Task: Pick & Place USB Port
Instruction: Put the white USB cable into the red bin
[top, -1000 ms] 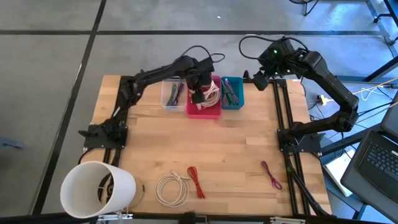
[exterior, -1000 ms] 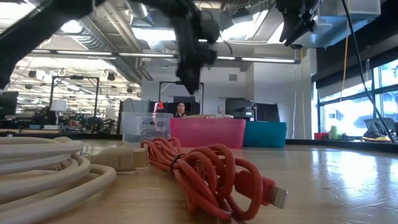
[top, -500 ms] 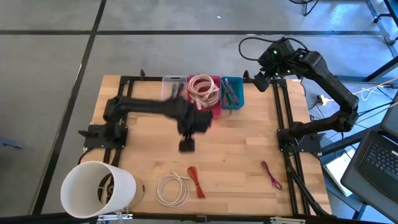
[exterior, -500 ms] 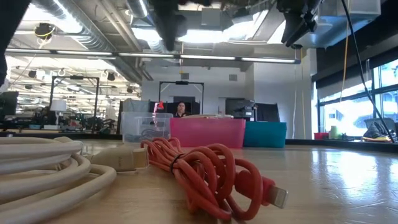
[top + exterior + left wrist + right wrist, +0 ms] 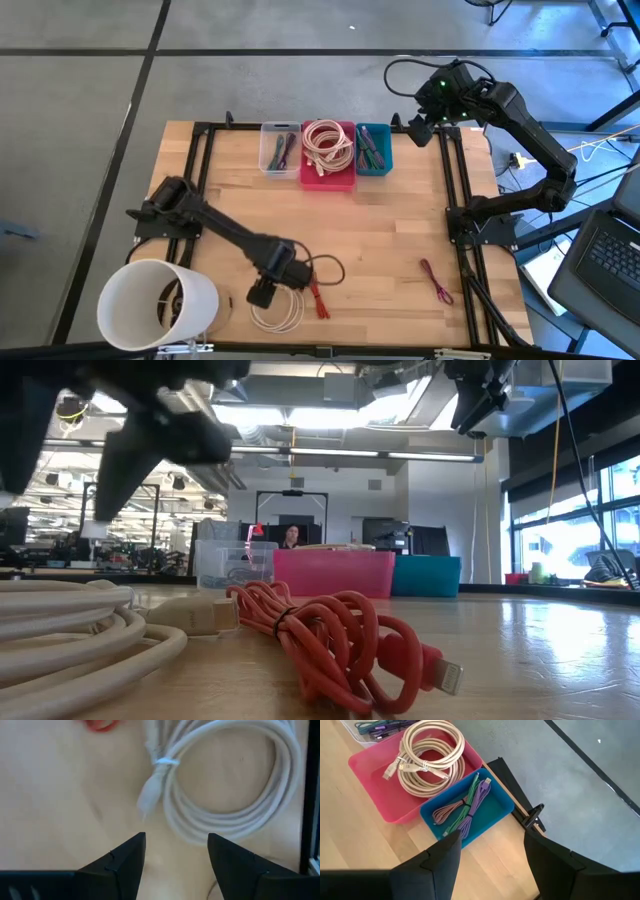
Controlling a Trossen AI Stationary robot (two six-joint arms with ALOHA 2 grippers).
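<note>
USB cables are the things to move here, and 3 bins wait at the far edge of the table (image 5: 400,230): a clear bin (image 5: 277,150), a pink bin (image 5: 328,175) that already holds 2 white coils, and a blue bin (image 5: 375,165) with thin cables. Judging from this, 3 cables are left. The left gripper (image 5: 176,851), its fingers spread and empty, hangs above the white cable (image 5: 235,785) near the front edge, beside the red cable (image 5: 316,292). A maroon cable (image 5: 436,280) lies well apart. The right gripper (image 5: 490,851), also spread, waits above the bins.
</note>
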